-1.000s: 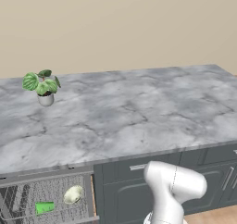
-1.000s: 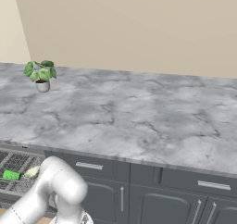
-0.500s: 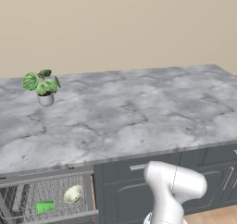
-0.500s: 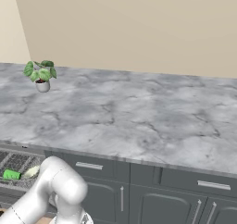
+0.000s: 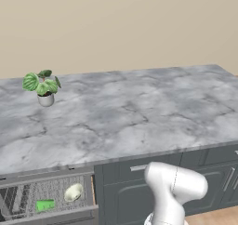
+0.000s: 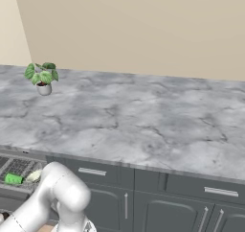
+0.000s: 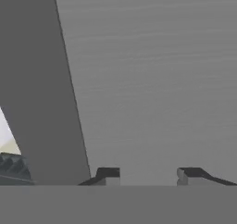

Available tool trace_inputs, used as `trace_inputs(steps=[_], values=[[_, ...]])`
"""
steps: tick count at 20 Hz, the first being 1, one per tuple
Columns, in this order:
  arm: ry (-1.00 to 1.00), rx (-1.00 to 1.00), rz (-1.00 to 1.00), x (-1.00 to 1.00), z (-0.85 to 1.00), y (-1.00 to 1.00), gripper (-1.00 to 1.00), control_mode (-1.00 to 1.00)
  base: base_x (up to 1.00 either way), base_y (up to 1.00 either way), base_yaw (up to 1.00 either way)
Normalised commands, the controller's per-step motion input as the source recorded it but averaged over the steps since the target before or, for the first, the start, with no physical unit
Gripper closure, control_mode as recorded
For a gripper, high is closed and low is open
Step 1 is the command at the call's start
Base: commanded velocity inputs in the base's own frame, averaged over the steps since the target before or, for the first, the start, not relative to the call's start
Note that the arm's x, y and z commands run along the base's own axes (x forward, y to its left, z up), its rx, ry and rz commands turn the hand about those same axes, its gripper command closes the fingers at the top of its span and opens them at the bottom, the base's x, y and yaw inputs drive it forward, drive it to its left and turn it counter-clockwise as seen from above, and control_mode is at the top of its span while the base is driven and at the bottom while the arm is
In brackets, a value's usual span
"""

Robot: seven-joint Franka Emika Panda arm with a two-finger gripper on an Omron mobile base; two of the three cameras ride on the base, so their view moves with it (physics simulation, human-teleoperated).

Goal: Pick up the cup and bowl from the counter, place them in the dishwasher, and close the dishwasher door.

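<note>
The green cup (image 5: 45,204) lies on its side in the dishwasher's wire rack (image 5: 18,198), below the counter's left end. The pale bowl (image 5: 73,192) rests tilted just right of it. The right base view shows the cup (image 6: 13,179) and the bowl (image 6: 33,177) in the same rack at the far left. My arm reaches down below the counter (image 5: 130,112). In the hand view my gripper (image 7: 147,174) faces a flat grey panel (image 7: 152,79) close up, which looks like the dishwasher door. Its fingertips stand apart with nothing between them. A corner of the rack (image 7: 11,167) shows at lower left.
A white pot with a leafy plant (image 5: 43,87) stands at the back left of the counter. Dark grey drawers and cabinet doors with silver handles (image 6: 92,171) run along the front, to the right of the dishwasher.
</note>
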Motion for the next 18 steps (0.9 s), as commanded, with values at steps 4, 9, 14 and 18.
trace_inputs(steps=[4,9,14,18], values=[[-0.51,-0.19,-0.12,0.78,-0.03,-0.16,-1.00,-1.00,0.00,0.00,0.00],[-0.48,0.02,-0.09,0.87,-0.10,-0.25,-1.00,-1.00,0.00,0.00,0.00],[-0.44,0.07,-0.07,0.88,-0.17,-0.25,-1.00,-1.00,0.00,0.00,0.00],[-0.44,0.03,-0.05,0.68,-0.30,-0.04,-1.00,-1.00,0.00,0.00,0.00]])
